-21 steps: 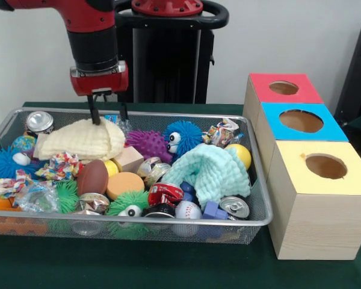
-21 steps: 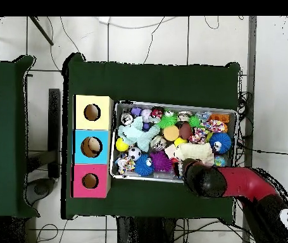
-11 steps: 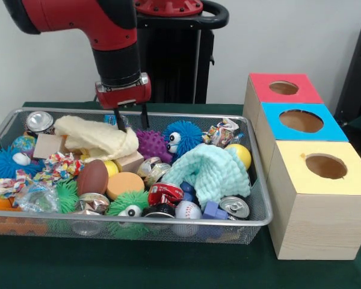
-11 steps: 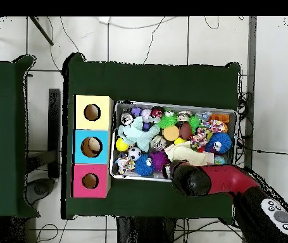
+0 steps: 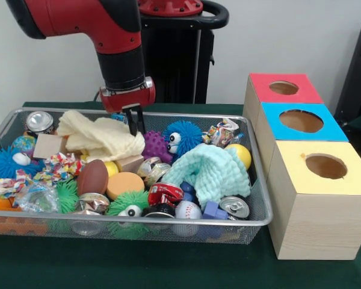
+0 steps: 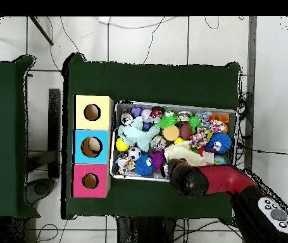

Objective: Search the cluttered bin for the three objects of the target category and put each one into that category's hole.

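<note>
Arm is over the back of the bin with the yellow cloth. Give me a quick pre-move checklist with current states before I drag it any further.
1. Gripper closed on the cream-yellow cloth: cannot tell; the fingers look close together at the cloth's edge, but a pinch is not clearly visible.
2. Cloth clear of the toys: not ok; it lies draped over the clutter.
3. Wooden block uncovered: ok; it shows beside the cloth.
4. Gripper inside the wire bin rim: ok.
5. Holes unobstructed on the red box, blue box and yellow box: ok.
6. Light blue cloth covers other items: not ok for searching.
</note>
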`<act>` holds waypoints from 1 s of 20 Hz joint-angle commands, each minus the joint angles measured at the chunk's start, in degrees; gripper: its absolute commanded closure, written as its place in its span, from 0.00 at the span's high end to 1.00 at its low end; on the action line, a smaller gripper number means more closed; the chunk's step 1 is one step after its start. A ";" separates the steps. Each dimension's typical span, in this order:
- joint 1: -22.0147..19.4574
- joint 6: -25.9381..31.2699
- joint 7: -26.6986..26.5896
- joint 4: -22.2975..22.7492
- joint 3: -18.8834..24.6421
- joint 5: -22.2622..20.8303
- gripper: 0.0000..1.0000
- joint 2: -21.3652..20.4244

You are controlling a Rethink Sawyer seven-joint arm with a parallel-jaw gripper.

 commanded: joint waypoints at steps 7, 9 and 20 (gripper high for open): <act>0.31 13.61 0.33 8.11 5.07 14.15 0.00 -22.58; 1.57 18.54 -0.89 8.57 4.67 18.36 0.00 -28.12; 8.55 34.31 -0.62 2.96 1.67 25.64 0.00 -38.61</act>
